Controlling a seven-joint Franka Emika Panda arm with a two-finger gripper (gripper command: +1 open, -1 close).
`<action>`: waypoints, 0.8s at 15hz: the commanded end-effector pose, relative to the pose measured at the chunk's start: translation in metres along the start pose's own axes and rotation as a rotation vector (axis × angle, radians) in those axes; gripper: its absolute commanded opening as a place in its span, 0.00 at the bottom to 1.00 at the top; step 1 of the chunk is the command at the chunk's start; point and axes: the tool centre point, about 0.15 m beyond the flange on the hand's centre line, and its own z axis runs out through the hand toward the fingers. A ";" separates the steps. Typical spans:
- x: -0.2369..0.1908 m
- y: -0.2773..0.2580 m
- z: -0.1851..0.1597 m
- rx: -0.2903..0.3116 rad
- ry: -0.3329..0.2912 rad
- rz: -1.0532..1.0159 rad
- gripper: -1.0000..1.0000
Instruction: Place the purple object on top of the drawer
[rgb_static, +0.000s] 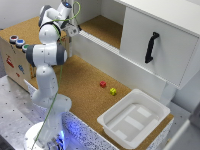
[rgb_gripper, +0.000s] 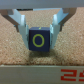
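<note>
In the wrist view, the purple object (rgb_gripper: 39, 40), a dark cube with a yellow ring on its face, sits between my fingertips (rgb_gripper: 23, 26). Both fingertips touch its sides, and brown cork lies right under it. My gripper (rgb_gripper: 39, 31) is shut on the cube. In the exterior view, my gripper (rgb_static: 75, 31) hangs beside the white wall of the drawer (rgb_static: 155, 30), a large white cabinet with a black bar handle (rgb_static: 151, 47), close to its cork surface (rgb_static: 102, 27). The cube itself is too small to make out there.
On the cork tabletop lie a small red block (rgb_static: 103, 84) and a yellow-green block (rgb_static: 113, 91). A shallow white tub (rgb_static: 117, 131) stands at the front. A wooden box with coloured buttons (rgb_static: 15, 52) stands at the exterior view's left. A white strip with red marks (rgb_gripper: 30, 75) shows in the wrist view.
</note>
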 end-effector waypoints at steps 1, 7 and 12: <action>0.010 0.023 0.004 0.139 0.023 -0.026 1.00; 0.018 0.016 -0.026 0.094 0.017 0.025 1.00; 0.024 0.013 -0.040 0.026 -0.124 0.047 1.00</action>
